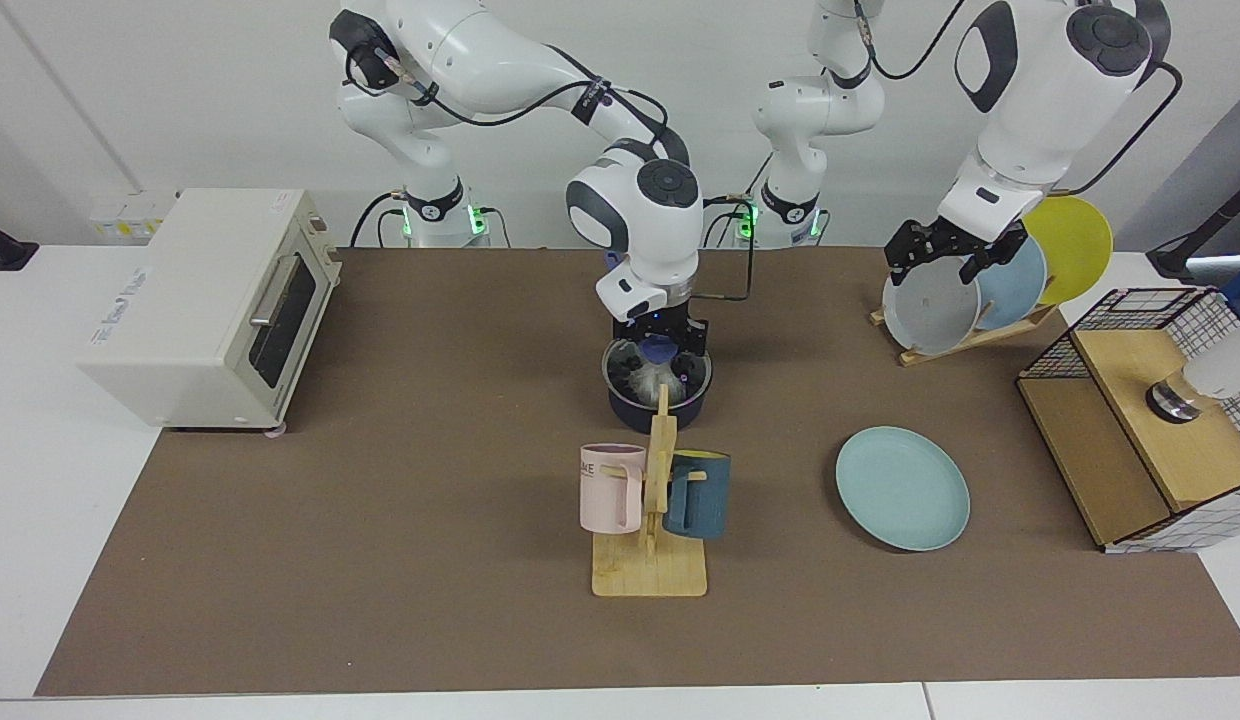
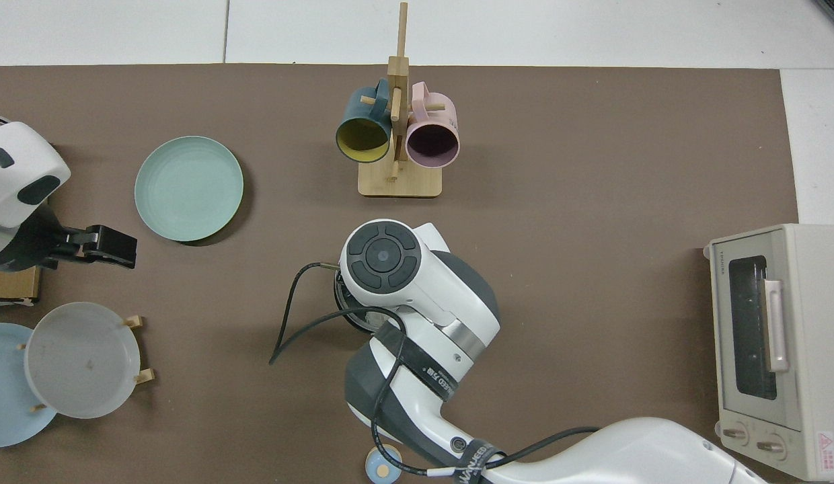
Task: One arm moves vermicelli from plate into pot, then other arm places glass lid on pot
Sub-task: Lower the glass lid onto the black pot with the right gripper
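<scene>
Glass lid (image 1: 657,362) lies level on the pot (image 1: 658,402), knob up, at table centre. Right claw (image 1: 660,350) is clamped on the knob. Vermicelli (image 1: 648,378) inside (seen through glass). Plate (image 1: 902,487) bare at 4 o'clock. Left claw (image 1: 945,258), fingers apart, waits above the grey plate (image 1: 930,312).

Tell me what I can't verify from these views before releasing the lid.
- Top view: the pot and lid are hidden under the right arm's wrist.
- Facing view: the mug rack post crosses the pot's front; the lid seating is unclear.
- The right gripper grip on the knob is too small to judge.
</scene>
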### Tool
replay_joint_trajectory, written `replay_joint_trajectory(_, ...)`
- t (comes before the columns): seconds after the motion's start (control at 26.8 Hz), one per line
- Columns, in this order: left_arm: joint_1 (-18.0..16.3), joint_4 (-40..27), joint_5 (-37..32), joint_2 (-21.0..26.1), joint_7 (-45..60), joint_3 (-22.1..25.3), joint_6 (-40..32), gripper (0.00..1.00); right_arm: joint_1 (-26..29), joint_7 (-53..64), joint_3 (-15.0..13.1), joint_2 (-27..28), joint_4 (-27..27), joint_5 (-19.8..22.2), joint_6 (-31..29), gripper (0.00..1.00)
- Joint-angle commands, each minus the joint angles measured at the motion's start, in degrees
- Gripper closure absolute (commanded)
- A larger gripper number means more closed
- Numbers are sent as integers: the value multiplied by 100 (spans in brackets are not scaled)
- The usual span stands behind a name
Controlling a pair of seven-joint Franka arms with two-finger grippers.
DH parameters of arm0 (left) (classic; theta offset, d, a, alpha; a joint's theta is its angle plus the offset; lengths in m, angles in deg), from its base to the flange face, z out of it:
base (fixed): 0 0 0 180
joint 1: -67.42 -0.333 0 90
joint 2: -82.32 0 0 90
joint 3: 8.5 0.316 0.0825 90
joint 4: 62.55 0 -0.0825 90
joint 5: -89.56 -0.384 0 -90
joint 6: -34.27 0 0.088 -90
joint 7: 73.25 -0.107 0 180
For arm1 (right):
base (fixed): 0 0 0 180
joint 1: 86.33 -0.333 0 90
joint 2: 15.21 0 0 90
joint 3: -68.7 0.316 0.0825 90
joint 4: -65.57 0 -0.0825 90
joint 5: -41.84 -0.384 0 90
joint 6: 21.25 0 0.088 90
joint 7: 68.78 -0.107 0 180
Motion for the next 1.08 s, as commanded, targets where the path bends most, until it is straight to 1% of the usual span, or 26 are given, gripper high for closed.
replay_joint_trajectory(0.0,-81,-6,32,-81,-57,-22,-33,0,36,-140,79,175,171,-81,-19,100)
replay_joint_trajectory(0.11,-72,-6,32,-90,-57,-13,-33,0,36,-140,80,246,285,-108,-19,100)
replay_joint_trajectory(0.49,-55,3,32,-90,-57,-22,-33,0,44,133,80,307,329,-283,24,100)
replay_joint_trajectory(0.67,-63,-6,32,-116,-57,-22,-42,0,36,220,80,457,522,-284,261,100)
replay_joint_trajectory(0.9,-63,-6,32,-116,-57,-13,-33,0,1,396,80,606,882,-275,815,100)
replay_joint_trajectory(1.05,-63,-6,32,-116,-57,-31,-42,0,-26,423,80,668,1006,-275,895,100)
